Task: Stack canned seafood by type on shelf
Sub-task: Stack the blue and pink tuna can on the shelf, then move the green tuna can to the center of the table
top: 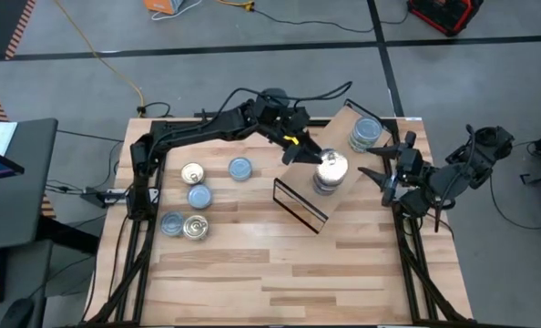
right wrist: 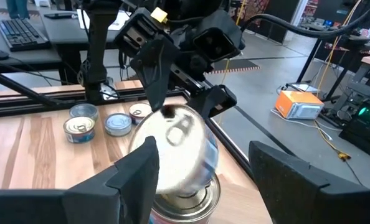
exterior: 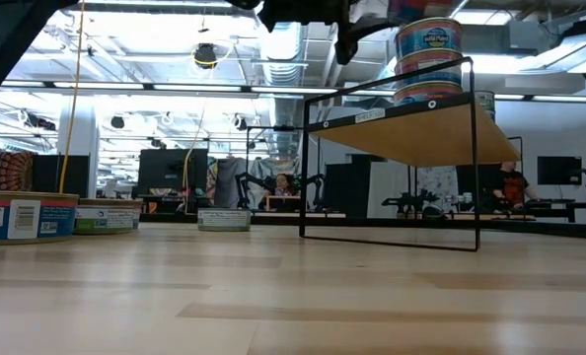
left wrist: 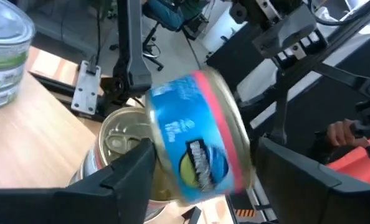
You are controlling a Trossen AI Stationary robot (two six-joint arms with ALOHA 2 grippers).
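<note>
On the light wood shelf (top: 352,189), a stack of tins (top: 330,173) stands with a blue-labelled, red-rimmed tin (left wrist: 197,143) tilted on its top, blurred, over a gold-lidded tin (left wrist: 118,140). My left gripper (left wrist: 203,158) reaches level over the shelf from the far left. It is open, with one finger on either side of the tilted tin. A second stack with green labels (top: 366,135) stands at the shelf's far right. My right gripper (top: 382,178) waits open just off the shelf's right side, holding nothing. My left gripper has the tilted blue tin between its open fingers. A gap shows between the tin's rim (left wrist: 250,155) and one finger (left wrist: 297,177). Whether the other finger (left wrist: 132,171) touches the tin I cannot tell. The tin leans with its lower edge on the gold-lidded tin beneath.
Several loose tins lie on the tabletop left of the shelf: gold-lidded ones (top: 192,173) (top: 196,228) and blue-lidded ones (top: 240,168) (top: 199,196) (top: 172,223). The shelf's black wire frame (exterior: 387,168) stands on the table. The table's near half is bare wood.
</note>
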